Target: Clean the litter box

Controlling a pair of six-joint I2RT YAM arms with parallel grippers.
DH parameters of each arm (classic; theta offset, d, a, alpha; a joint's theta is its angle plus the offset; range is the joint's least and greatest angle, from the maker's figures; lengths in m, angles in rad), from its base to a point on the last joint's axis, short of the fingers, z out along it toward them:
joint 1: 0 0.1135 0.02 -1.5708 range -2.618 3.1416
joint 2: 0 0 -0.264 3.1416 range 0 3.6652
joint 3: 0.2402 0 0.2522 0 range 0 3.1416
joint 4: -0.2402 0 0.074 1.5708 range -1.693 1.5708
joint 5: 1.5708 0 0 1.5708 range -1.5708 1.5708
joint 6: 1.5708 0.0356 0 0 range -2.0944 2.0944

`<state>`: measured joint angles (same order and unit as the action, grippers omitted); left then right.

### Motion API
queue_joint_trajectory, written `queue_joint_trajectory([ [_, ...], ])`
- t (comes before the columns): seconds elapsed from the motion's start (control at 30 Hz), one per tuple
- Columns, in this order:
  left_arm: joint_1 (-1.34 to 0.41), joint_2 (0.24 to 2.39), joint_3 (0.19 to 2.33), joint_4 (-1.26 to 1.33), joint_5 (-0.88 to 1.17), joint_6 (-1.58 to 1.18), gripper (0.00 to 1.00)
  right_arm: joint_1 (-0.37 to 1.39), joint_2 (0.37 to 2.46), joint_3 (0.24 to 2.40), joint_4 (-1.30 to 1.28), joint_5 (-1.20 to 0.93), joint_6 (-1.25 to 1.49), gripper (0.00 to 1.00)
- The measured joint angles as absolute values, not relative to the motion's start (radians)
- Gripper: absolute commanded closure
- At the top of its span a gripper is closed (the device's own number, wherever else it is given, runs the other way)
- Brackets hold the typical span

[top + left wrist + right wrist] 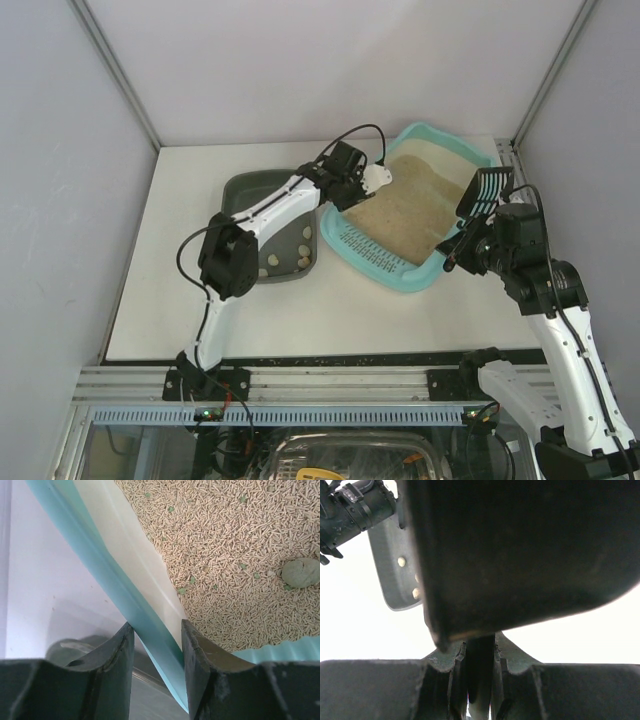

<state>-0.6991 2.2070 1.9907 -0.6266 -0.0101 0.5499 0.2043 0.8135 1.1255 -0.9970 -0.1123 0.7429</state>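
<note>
Two grippers work: nearest, the right gripper (480,650) clamps a dark slotted plastic scoop (485,192) above the right edge of the light-turquoise rectangular plastic litter box (400,284), right of mid-table; farther, the left gripper (157,630) pinches its left rim beside a dark grey rounded tray (245,185).

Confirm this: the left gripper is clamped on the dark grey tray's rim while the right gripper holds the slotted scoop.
Wrong tray: the left gripper clamps the turquoise litter box by its rim, as the left wrist view shows, not the dark grey tray. The right gripper does hold the slotted scoop.
</note>
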Motion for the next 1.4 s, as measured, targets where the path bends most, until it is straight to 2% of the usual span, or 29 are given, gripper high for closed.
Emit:
queue_joint_trajectory([
  [0.37,-0.590,2.264,2.111,-0.805,0.424,1.105,1.00,0.201,0.803,1.126,-1.028,-0.110,0.786,1.00],
  [0.6,-0.592,2.298,2.173,-0.941,0.606,1.344,1.00,0.197,0.788,1.099,-1.037,-0.113,0.794,1.00],
  [0.87,-0.614,2.316,2.182,-0.906,0.648,1.364,1.00,0.196,0.819,1.032,-1.021,-0.203,0.786,1.00],
  [1.17,-0.633,2.408,2.244,-0.625,0.665,1.174,1.00,0.181,0.820,0.881,-0.928,-0.361,0.800,1.00],
  [1.2,-0.633,2.414,2.245,-0.595,0.664,1.160,0.96,0.172,0.816,0.865,-0.913,-0.374,0.809,1.00],
  [1.27,-0.634,2.418,2.244,-0.553,0.662,1.122,0.73,0.151,0.812,0.824,-0.867,-0.419,0.840,1.00],
  [1.3,-0.634,2.418,2.243,-0.544,0.662,1.107,0.54,0.141,0.813,0.804,-0.842,-0.443,0.859,1.00],
  [1.33,-0.633,2.417,2.236,-0.532,0.661,1.088,0.17,0.127,0.822,0.780,-0.812,-0.479,0.889,1.00],
  [1.37,-0.633,2.411,2.217,-0.506,0.659,1.076,0.02,0.118,0.833,0.766,-0.793,-0.504,0.913,1.00],
  [1.4,-0.632,2.400,2.188,-0.466,0.659,1.063,0.00,0.109,0.853,0.755,-0.770,-0.538,0.948,1.00],
])
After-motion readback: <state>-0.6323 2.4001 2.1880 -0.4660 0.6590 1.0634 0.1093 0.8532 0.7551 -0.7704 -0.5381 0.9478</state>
